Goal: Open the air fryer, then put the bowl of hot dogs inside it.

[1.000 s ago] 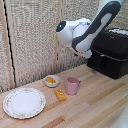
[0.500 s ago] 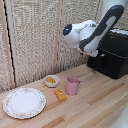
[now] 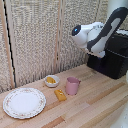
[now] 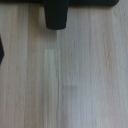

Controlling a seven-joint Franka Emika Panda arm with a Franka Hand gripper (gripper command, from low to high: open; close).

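We see the bowl (image 3: 51, 80) holding hot dogs (image 3: 50, 79), beside pink cup (image 3: 72, 85); black air fryer (image 3: 111, 59) drawer closed on counter (image 3: 95, 105). Jaws are open.

One large black boxy air fryer (image 3: 113, 59) stands on the pale wooden surface (image 3: 95, 107), with one short black handle (image 4: 56, 15) on its front. One small white round bowl (image 3: 51, 81) holds yellow-orange hot dog chunks (image 3: 50, 79) — too small to count. Also one pink cup (image 3: 72, 86), one orange-yellow rectangular block (image 3: 60, 95) and one large patterned white plate (image 3: 24, 102) — one of each.
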